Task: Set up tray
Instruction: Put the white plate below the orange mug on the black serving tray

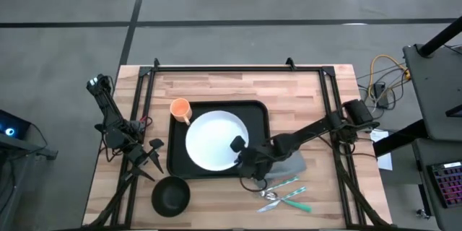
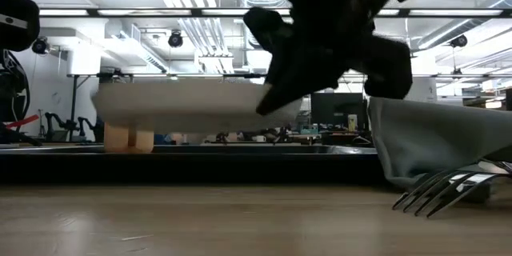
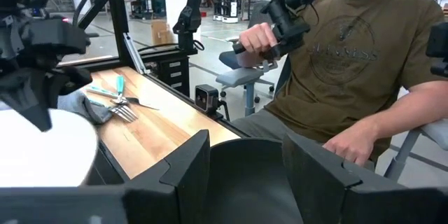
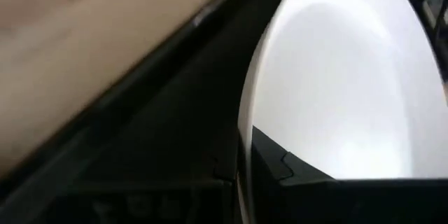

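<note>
The black tray lies mid-table, and the white plate is over it. In the low view the plate hangs above the tray with a gap under it. My right gripper is at the plate's near right rim, shut on it. My left gripper waits open at the table's left side, touching nothing; its fingers show in the left wrist view. My right gripper pinches the plate's rim on its near right side. One finger lies on the upper face; the other is hidden under the plate. It comes in slanting from the table's right. The plate is roughly level and lifted off the tray.
An orange cup stands at the tray's far left corner. A black bowl sits near the left front edge. A grey napkin and teal-handled cutlery lie right of the tray. A person sits beyond the table.
</note>
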You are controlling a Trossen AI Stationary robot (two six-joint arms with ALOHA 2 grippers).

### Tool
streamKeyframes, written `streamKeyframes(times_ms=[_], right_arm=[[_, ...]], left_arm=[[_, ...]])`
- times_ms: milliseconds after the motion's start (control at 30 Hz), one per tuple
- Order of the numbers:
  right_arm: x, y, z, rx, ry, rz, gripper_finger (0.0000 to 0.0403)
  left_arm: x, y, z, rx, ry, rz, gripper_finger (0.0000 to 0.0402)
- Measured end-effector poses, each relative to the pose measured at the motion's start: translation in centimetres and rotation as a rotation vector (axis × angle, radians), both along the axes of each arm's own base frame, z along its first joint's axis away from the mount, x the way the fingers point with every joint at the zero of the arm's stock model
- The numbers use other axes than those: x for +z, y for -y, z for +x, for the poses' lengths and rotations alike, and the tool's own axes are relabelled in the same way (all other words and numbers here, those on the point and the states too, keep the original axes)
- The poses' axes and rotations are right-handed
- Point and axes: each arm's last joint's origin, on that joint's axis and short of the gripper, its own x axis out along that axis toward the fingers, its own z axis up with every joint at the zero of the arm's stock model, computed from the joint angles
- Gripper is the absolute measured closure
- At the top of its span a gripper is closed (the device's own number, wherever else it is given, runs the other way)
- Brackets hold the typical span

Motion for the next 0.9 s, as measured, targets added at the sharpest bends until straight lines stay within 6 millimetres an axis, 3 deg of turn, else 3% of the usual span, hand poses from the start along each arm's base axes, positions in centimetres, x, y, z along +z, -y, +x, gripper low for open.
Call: streamKeyframes(times_ms=[500,633,900], right_arm=[[0.2,0.7,0.6,0.060,0.021,0.027,0.0395],[-0.9,0.8,1.0,0.065,0.014,0.018,0.0395],[-2.4,0.2,3.9,0.083,-0.003,-0.001,0.0395]], left_arm=[[0.0,0.0,0.0,0.000,0.000,0.000,0.0240],[0.0,0.0,0.0,0.000,0.000,0.000,0.0240],[0.0,0.0,0.0,0.001,0.000,0.000,0.0240]])
